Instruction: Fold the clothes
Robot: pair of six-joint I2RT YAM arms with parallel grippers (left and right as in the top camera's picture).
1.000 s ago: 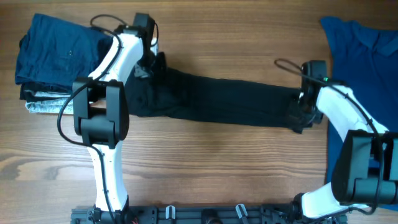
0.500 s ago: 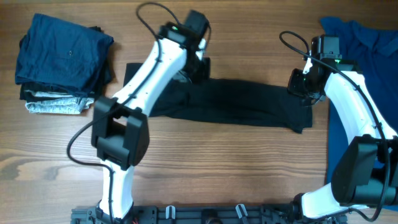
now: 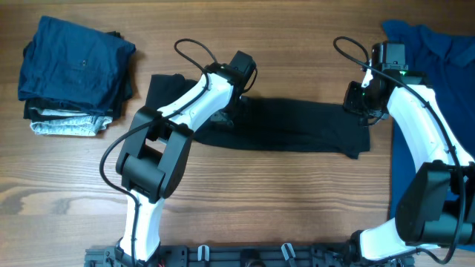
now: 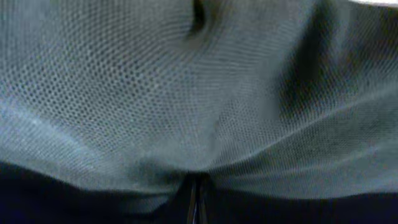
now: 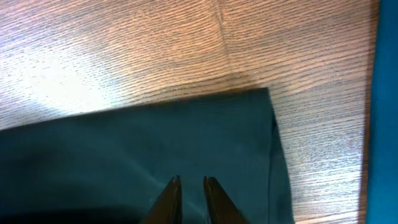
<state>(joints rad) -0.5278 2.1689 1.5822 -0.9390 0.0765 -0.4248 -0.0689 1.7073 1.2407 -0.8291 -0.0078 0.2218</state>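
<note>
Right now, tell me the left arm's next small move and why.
Probably open and let go of the pinched fabric about where it is. The left gripper is shut on the black shirt, bunching it left of the middle, and the shirt lies as one long band across the table. The right gripper hovers slightly open over the right end, holding nothing.

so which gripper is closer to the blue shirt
Right. The right gripper is at the black shirt's end beside the blue shirt; the left gripper is far across, on the black shirt's other half.
</note>
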